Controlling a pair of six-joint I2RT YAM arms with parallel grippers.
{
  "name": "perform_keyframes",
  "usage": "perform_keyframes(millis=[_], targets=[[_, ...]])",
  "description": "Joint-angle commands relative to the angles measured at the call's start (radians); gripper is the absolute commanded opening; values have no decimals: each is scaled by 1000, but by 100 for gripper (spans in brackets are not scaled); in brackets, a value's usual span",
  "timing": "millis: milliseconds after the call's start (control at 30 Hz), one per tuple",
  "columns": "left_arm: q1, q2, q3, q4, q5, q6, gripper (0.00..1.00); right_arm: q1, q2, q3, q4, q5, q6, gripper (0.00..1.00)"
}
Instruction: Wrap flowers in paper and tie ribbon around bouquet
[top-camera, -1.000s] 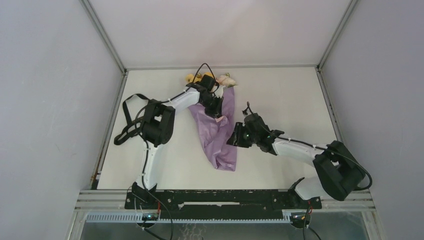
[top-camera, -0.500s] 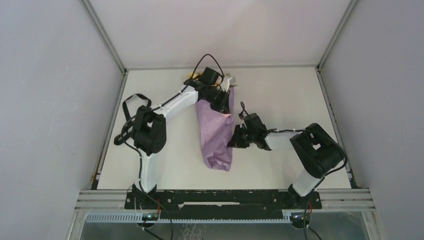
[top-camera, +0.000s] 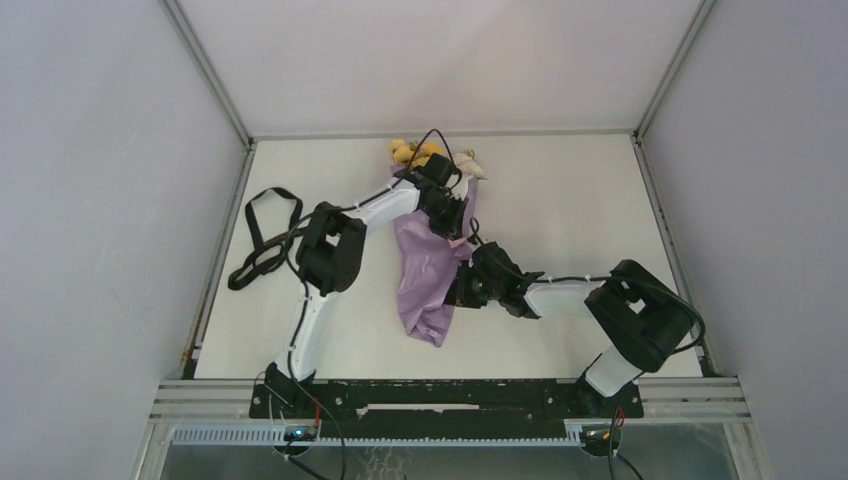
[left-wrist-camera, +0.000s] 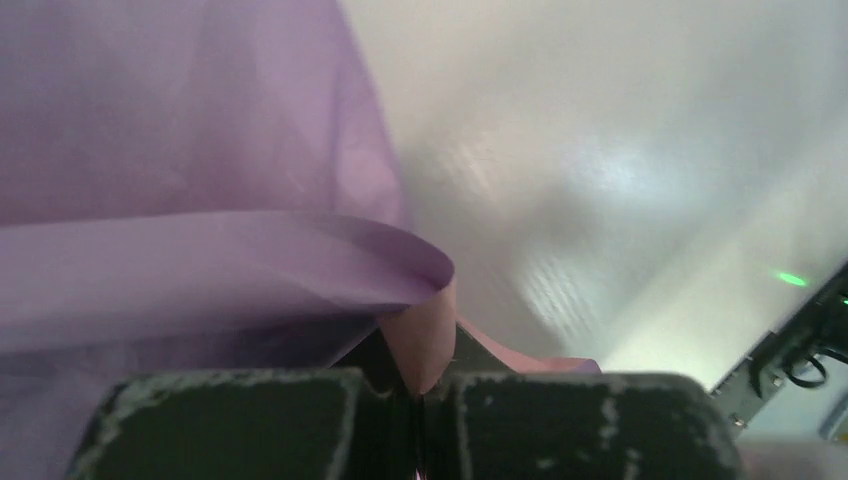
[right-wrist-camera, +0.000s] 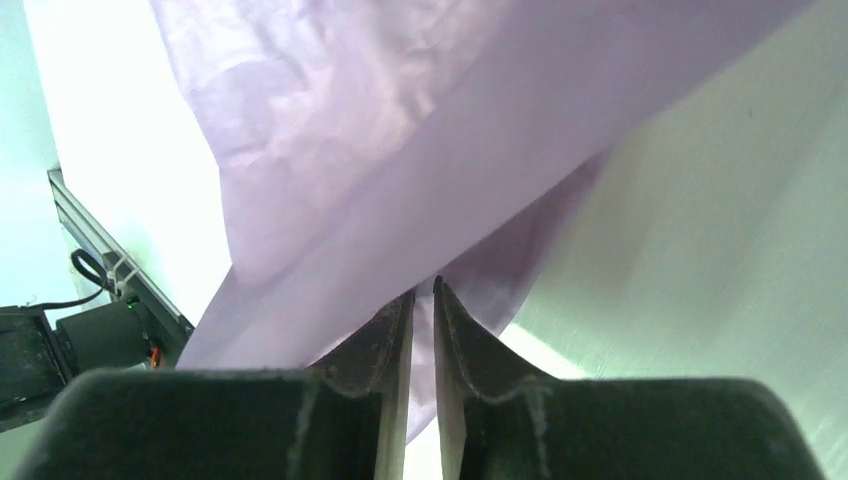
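Paper (top-camera: 425, 285) lies on the table (top-camera: 570, 200), rolled around flowers (top-camera: 412, 152) that poke out at its far end. Left gripper (left-wrist-camera: 418, 385) is clamped on a folded edge. Right gripper (right-wrist-camera: 424, 295) stands nearly closed at another edge, grip unclear.

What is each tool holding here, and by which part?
Both hold the paper. The left tool pinches a folded-over edge that shows pink. The right tool seems to pinch the paper's right side edge.
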Motion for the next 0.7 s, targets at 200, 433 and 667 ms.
perform_keyframes(millis=[200,433,667], targets=[[-1,55,28,37,-102,42,0,-8,-274,-35,-305,176,2,31],[-2,18,-3,52,-97,52,2,-297,-419,-22,-311,-1,-151,50],[-3,0,-14,53,-108,62,7,-369,-221,43,-57,-162,-118,64]])
